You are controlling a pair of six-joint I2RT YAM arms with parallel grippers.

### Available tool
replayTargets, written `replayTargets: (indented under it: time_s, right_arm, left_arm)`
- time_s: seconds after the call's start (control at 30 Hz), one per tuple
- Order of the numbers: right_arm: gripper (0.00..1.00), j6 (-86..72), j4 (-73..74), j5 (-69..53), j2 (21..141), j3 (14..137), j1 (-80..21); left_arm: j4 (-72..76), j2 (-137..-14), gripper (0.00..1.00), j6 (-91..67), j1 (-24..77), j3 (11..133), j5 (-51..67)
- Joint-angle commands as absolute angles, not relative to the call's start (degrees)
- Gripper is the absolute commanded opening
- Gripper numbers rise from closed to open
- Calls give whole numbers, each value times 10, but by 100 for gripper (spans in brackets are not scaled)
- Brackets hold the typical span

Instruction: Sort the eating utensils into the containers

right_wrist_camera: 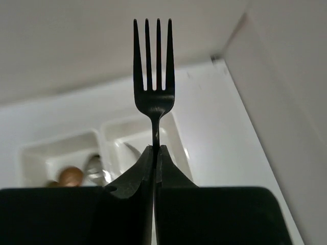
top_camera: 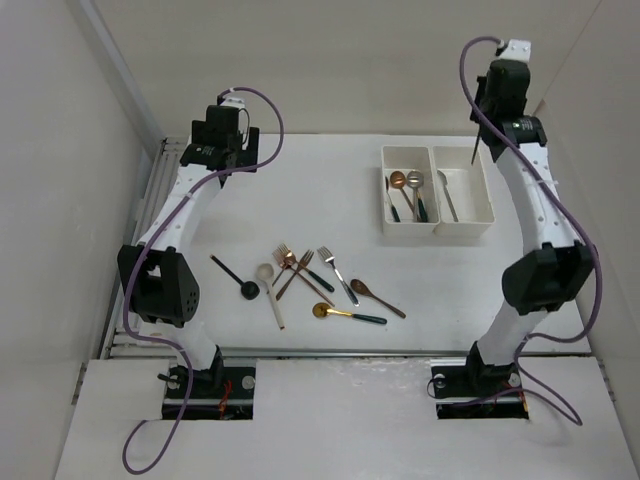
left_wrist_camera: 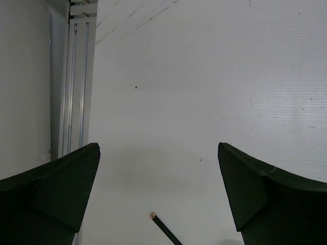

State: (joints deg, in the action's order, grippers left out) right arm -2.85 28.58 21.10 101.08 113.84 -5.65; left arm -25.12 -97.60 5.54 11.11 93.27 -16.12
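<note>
My right gripper (right_wrist_camera: pixel 156 149) is shut on the neck of a black fork (right_wrist_camera: pixel 153 76), tines pointing away from the wrist. From above, the fork (top_camera: pixel 473 148) hangs from that gripper (top_camera: pixel 479 126) over the back of the right container (top_camera: pixel 489 205), which holds one silver utensil (top_camera: pixel 447 195). The left container (top_camera: pixel 385 195) holds a copper spoon (top_camera: pixel 397 180) and a silver spoon (top_camera: pixel 414 180). Several eating utensils lie loose mid-table, among them a black spoon (top_camera: pixel 235 277), a cream spoon (top_camera: pixel 270 290), copper forks (top_camera: pixel 290 265) and a silver fork (top_camera: pixel 337 272). My left gripper (top_camera: pixel 225 150) hangs open and empty at the back left.
A brown spoon (top_camera: pixel 375 297) and a gold spoon with a dark handle (top_camera: pixel 345 313) lie nearest the front. A metal rail (left_wrist_camera: pixel 76 76) runs along the table's left edge. A dark handle tip (left_wrist_camera: pixel 163 227) shows below the left fingers. White walls enclose the table.
</note>
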Motion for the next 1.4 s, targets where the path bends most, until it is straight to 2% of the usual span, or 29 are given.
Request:
replayTargets:
  time_s: [0.0, 0.2, 0.47, 0.5, 0.53, 0.63, 0.73, 0.83, 0.93, 0.97, 1.17, 1.37]
  right_arm:
    - [0, 10, 313, 242, 1055, 1041, -48]
    - [0, 18, 265, 216, 1106, 981, -18]
    - [2, 24, 277, 205, 1179, 1013, -18]
    - [21, 18, 295, 205, 1185, 1020, -18]
    - [32, 12, 302, 205, 1191, 1020, -18]
    - [55, 7, 308, 200, 1173, 1027, -18]
    - [64, -5, 323, 200, 1145, 1034, -18]
    - [67, -11, 344, 228, 1091, 1039, -52]
    - [78, -11, 335, 200, 1014, 987, -130]
    - [85, -11, 330, 180, 985, 969, -156]
    - [82, -91, 345, 154, 997, 890, -363]
    - [76, -152, 345, 125, 1079, 882, -458]
  left_arm:
    - [-234, -947, 100, 59, 106, 926, -167]
    - [-234, -947, 100, 59, 106, 921, -162]
    - [-234, -947, 100, 59, 106, 921, -162]
    - [-234, -947, 100, 59, 106, 921, -162]
    - [-234, -947, 100, 59, 106, 921, -162]
    - [-234, -947, 100, 59, 106, 921, -167]
    - [-234, -947, 100, 59, 106, 921, -167]
    - [-234, -947, 100, 59, 106, 921, -162]
    - [-234, -947, 100, 59, 106, 926, -162]
    - [-234, -947, 100, 59, 106, 926, -168]
    - [-229, -934, 100, 59, 106, 901, -184]
    - [-216, -909, 100, 64, 106, 867, -190]
